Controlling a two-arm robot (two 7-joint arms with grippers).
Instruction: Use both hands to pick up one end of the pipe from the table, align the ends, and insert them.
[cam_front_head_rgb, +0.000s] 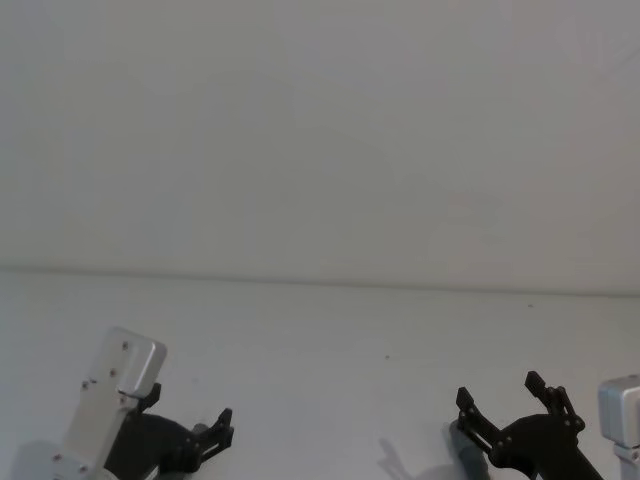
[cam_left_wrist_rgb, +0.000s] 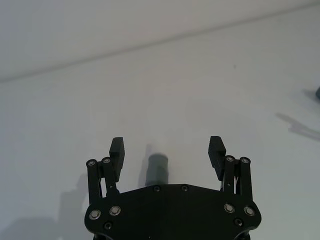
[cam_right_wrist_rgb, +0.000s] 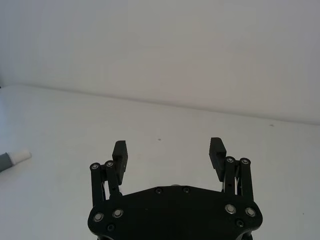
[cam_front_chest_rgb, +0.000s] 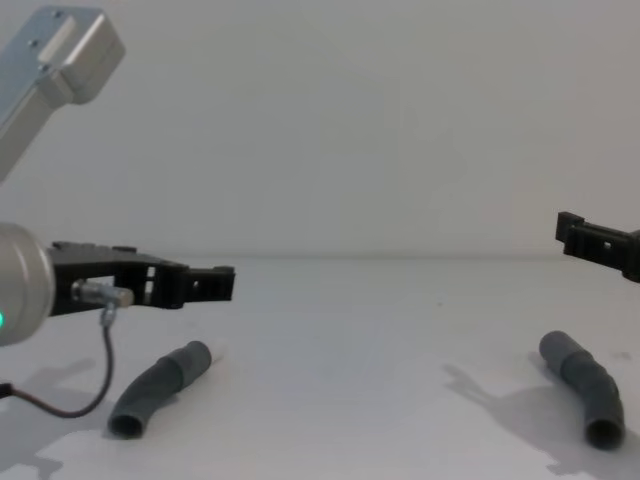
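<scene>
Two dark grey pipe pieces lie on the white table (cam_front_chest_rgb: 350, 330). One piece (cam_front_chest_rgb: 160, 388) lies at the left, the other piece (cam_front_chest_rgb: 585, 385) at the right. My left gripper (cam_front_chest_rgb: 205, 283) hovers open above the left piece. In the left wrist view that piece's grey sleeve end (cam_left_wrist_rgb: 157, 170) lies between the left gripper's (cam_left_wrist_rgb: 167, 150) spread jaws, below them. My right gripper (cam_front_head_rgb: 510, 400) hangs open over the right piece (cam_front_head_rgb: 468, 455), with nothing between its fingers (cam_right_wrist_rgb: 216, 150). In the right wrist view, a narrow white tip (cam_right_wrist_rgb: 20, 156) of a piece lies well off to the side of the gripper.
A plain pale wall (cam_front_head_rgb: 320, 130) rises behind the table's far edge. Bare white table surface (cam_front_head_rgb: 330, 340) stretches between the two pipe pieces and ahead of both grippers.
</scene>
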